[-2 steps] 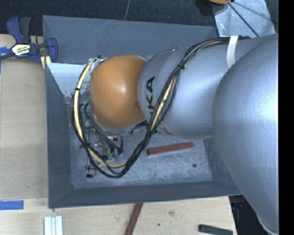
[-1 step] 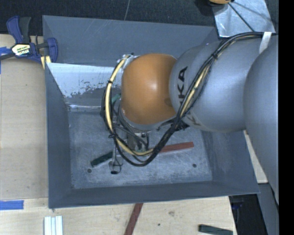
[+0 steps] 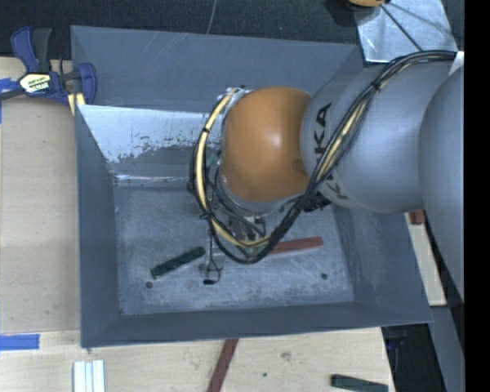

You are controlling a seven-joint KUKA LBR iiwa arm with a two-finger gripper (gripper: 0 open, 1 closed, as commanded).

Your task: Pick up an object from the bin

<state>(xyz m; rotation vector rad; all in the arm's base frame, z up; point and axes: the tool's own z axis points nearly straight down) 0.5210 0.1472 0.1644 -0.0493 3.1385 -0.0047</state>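
My gripper hangs low over the bin floor, near the front and a little left of the middle, with most of its body hidden under the arm's orange cover. A dark green flat stick lies on the floor just to its left, slanting up to the right, and its right end comes close to the gripper's tip. To the gripper's right lies a reddish-brown flat stick, almost level, its left end hidden under the cables.
The arm and its orange cover hang over the bin's middle and right, hiding the floor below them. Sloping grey walls close the bin in on all sides. The back wall's left part is bare metal with scuffs.
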